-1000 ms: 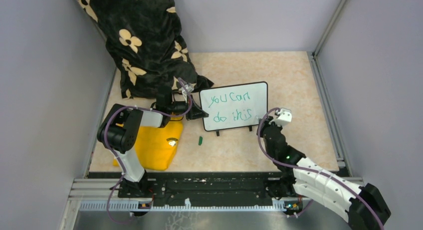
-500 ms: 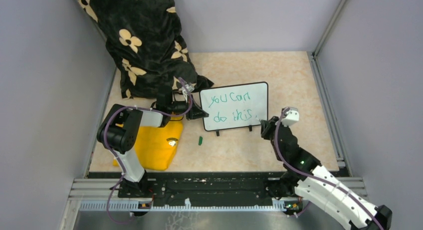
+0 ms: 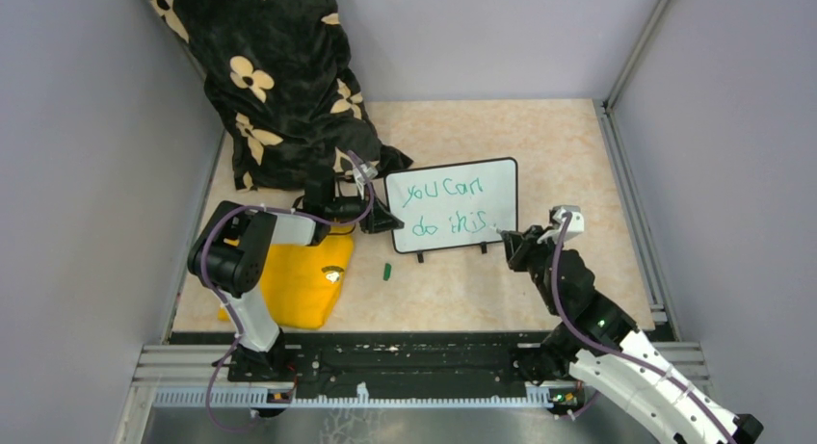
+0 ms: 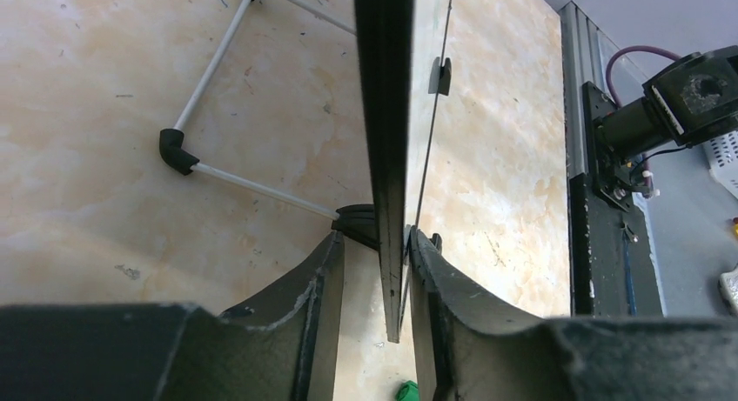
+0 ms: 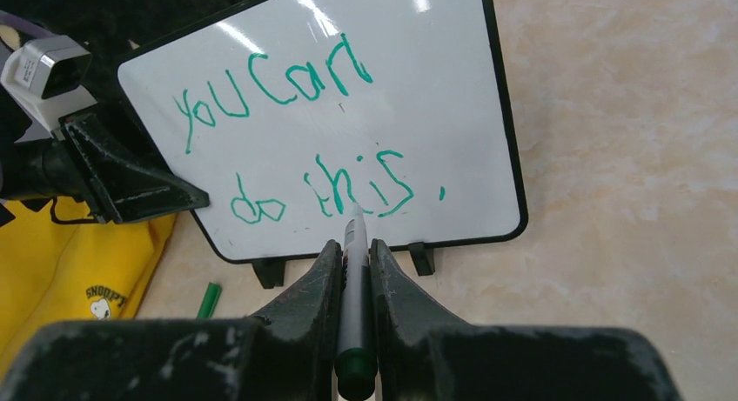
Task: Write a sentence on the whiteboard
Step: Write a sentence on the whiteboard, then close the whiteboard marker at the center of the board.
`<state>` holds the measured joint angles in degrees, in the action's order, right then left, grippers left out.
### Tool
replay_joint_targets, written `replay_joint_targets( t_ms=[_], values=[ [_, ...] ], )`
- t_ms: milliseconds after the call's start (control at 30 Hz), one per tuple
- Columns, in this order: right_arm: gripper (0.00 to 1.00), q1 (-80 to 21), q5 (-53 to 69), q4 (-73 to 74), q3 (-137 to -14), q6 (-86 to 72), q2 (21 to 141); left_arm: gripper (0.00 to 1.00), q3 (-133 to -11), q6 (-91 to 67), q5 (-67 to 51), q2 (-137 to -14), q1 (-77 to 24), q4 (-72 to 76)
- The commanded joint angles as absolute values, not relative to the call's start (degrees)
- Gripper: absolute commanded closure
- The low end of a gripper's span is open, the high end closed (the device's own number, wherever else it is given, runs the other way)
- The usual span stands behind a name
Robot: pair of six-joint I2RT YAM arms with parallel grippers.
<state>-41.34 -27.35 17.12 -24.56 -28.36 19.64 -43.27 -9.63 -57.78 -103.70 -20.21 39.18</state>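
Two green lines, so the sentence [image 5: 300, 136] looks done on whiteboard [image 3: 496, 179] mid-frame on bench [image 3: 578, 155]; left jaws open around its edge, right jaws hold marker [image 5: 355, 305] near its lower edge, next probably pull back.

arms [image 3: 252, 314]: black joints, white links | cables [image 3: 556, 271]: purple | left claw [image 4: 376, 240], right claw [image 5: 352, 244]: scuffed black

Right gripper [image 5: 352, 249] sits bottom center, its two black fingers pinched on a marker [image 5: 354, 305] whose tip points at the lower edge of the whiteboard [image 5: 435, 88], right under "this". The sentence [image 5: 326, 192] is in green, two lines, "you can do this". Left gripper [image 5: 122, 179] is at the board's left edge, with yellow cloth [image 5: 78, 262] and a little green cap [image 5: 207, 301] lower left.
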Motion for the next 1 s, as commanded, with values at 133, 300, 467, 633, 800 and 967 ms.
replay_joint_targets(
  t_ms=[133,300,467,633,800,967],
  values=[
    [1.00,-40.7,-24.8,13.5,-27.5,-25.9,19.9,0.50,-42.0,-7.2,-53.3,-102.7,-20.6,36.1],
    [1.00,-40.7,-24.6,13.4,-27.7,-25.4,19.7,0.21,-41.2,-7.4,-51.9,-100.0,-20.5,36.1],
    [1.00,-40.7,-25.3,13.8,-28.3,-24.7,19.4,0.02,-38.9,-6.8,-46.5,-93.4,-19.7,32.6],
    [1.00,-40.7,-24.6,12.2,-27.4,-24.5,17.4,0.01,-38.9,-6.5,-33.3,-81.1,-19.4,22.8],
    [1.00,-40.7,-22.3,11.0,-26.6,-23.5,17.0,0.01,-39.5,-16.9,-4.0,-71.6,-18.8,11.7],
    [1.00,-40.7,-19.6,10.5,-27.1,-23.5,18.2,0.01,-46.1,-23.4,8.2,-68.9,-18.9,-3.9]
  ],
)
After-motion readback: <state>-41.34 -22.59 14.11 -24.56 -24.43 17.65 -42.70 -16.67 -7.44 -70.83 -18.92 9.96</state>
